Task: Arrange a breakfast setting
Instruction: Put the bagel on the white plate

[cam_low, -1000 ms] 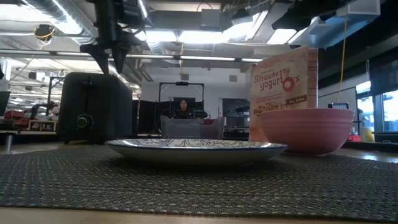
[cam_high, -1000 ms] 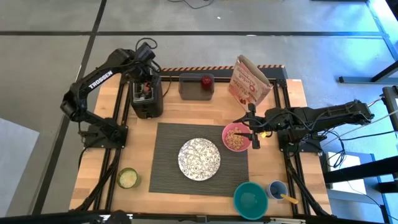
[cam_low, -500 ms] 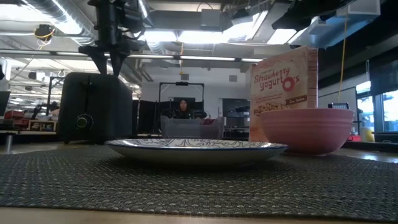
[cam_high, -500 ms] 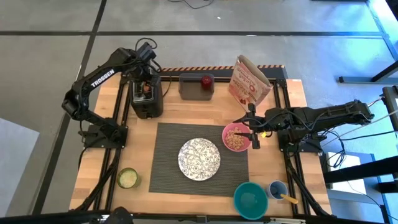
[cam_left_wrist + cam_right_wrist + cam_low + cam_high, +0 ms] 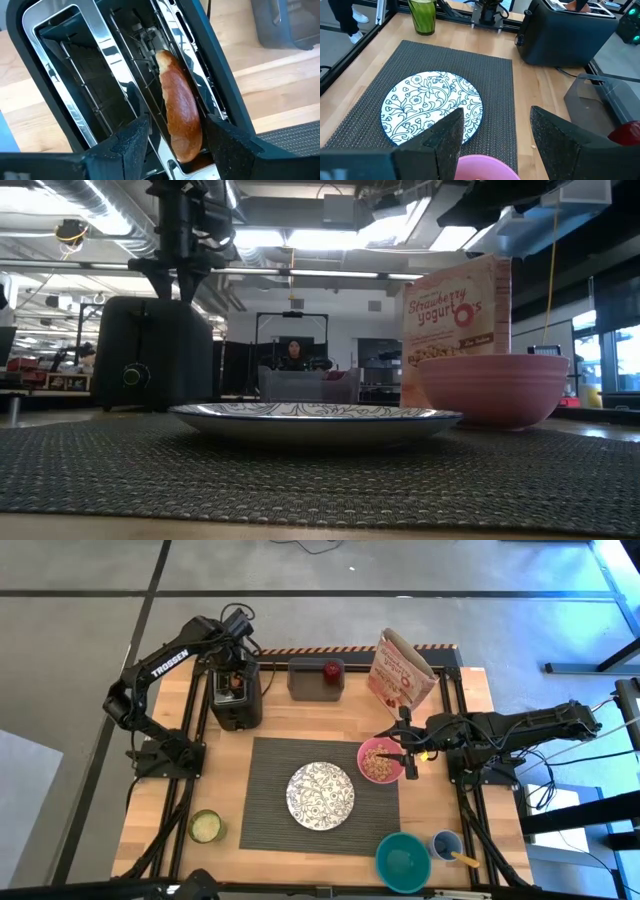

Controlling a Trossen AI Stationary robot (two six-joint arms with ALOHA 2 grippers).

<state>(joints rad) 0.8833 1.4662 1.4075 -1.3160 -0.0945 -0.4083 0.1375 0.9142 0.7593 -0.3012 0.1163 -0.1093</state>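
The left claw [image 5: 172, 132] hangs directly over a black toaster [image 5: 236, 698] at the far left of the tabletop [image 5: 480, 710], its fingers [image 5: 131, 137] spread apart on either side of a bread roll [image 5: 181, 112] that stands upright in one slot, gripping nothing. The right claw [image 5: 495, 132] hovers open and empty above the pink bowl [image 5: 381, 761], which holds cereal and sits on the right edge of the dark grey ribbed mat [image 5: 270, 795]. The white plate with a dark floral pattern [image 5: 320, 795] lies at the mat's centre, just beside the bowl. A small red apple [image 5: 331, 669] rests in a grey container [image 5: 305, 680] between the toaster and an open cereal box [image 5: 400, 672]. A teal bowl [image 5: 403, 860], a small cup holding a yellow-handled utensil [image 5: 447, 844] and a green glass [image 5: 205, 826] stand along the near edge, off the mat.
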